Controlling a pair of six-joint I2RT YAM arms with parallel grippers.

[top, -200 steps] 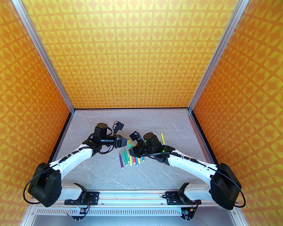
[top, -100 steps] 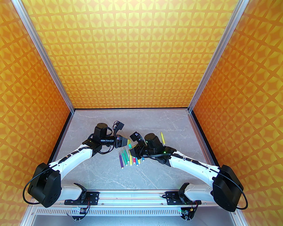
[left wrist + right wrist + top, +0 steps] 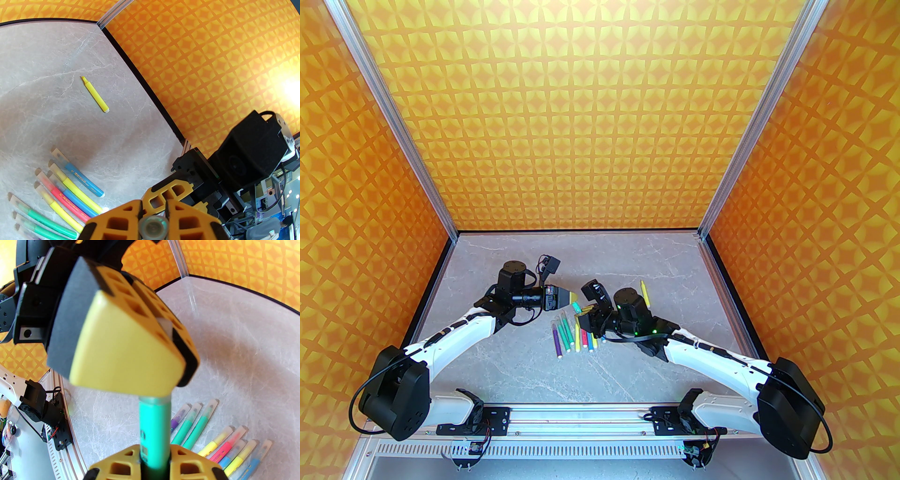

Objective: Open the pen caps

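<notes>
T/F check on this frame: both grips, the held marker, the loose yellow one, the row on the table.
1. The left gripper and the right gripper are both shut on one teal marker. True: the left grips its cap end, the right its barrel.
2. The teal marker rests on the table. False: it is held in the air between the two grippers.
3. The lone yellow marker is capped. False: its pointed tip is bare.
4. The markers in the row near the grippers have clear caps on. True.
</notes>
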